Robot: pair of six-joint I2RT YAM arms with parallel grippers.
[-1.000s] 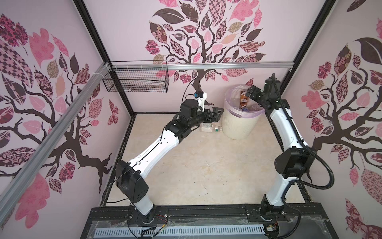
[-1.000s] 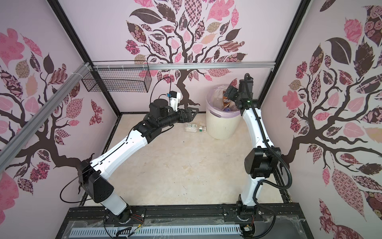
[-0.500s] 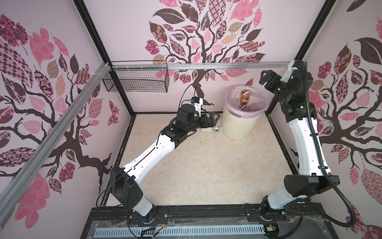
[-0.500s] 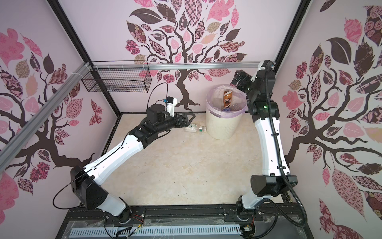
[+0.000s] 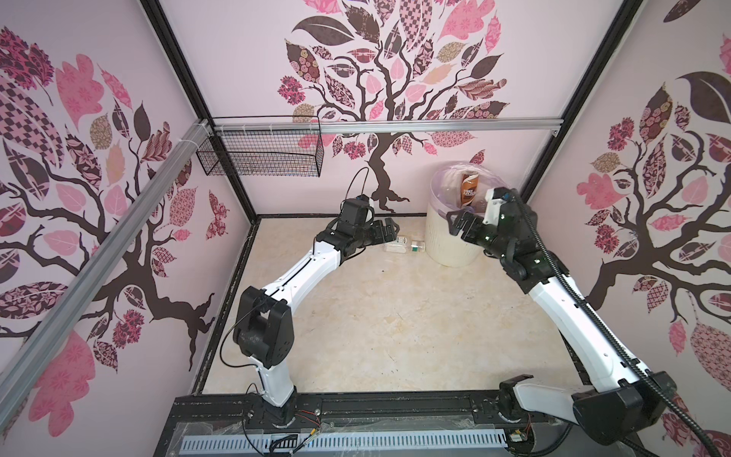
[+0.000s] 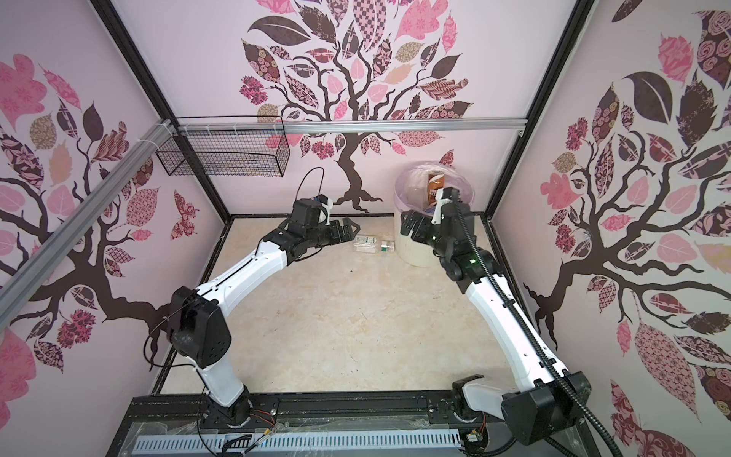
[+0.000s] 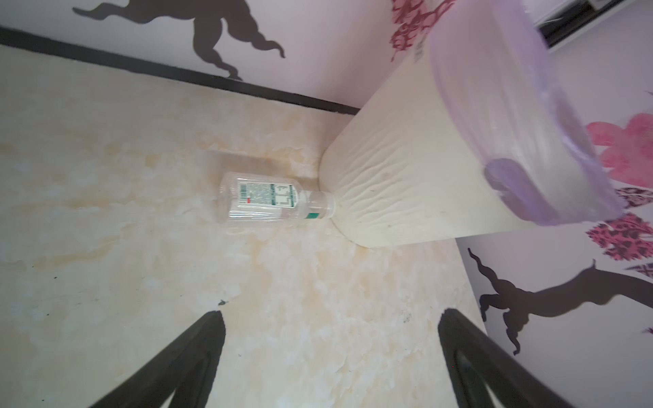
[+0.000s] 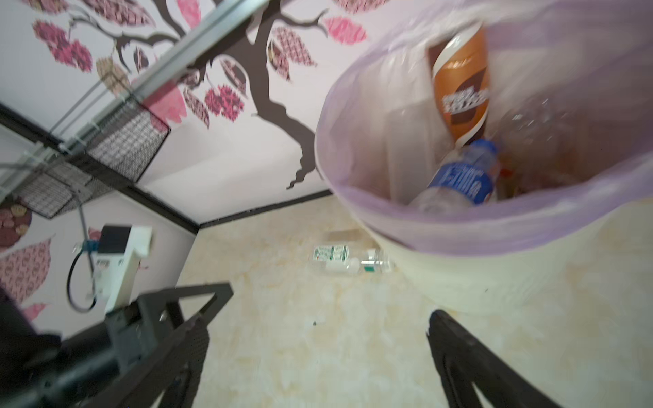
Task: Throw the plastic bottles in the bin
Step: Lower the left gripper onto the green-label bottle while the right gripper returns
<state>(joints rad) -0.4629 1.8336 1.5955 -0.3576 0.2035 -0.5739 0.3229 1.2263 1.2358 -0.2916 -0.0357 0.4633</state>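
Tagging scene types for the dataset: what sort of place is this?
Most likely a lab robot cell dressed as a room, not a real home: tree-print wall panels set in a black frame, the left arm and right arm mounted on a front rail, and a bin on marble-look flooring.

The bin point(image 5: 439, 249) stands on the counter point(image 5: 395, 316) against the back wall. Inside it, an upright bottle point(image 5: 469, 189) leans at the far side and a second bottle point(image 8: 459, 176) lies before it. Left of the bin, a lying bottle point(image 5: 404, 246) rests on the counter, its neck end touching the bin's base. The left hand point(image 5: 395, 230) is farther left, apart from that bottle. The right hand point(image 5: 453, 224) hangs just before the bin. A wire basket point(image 5: 261, 158) hangs on the back wall, well left of the bin and higher.
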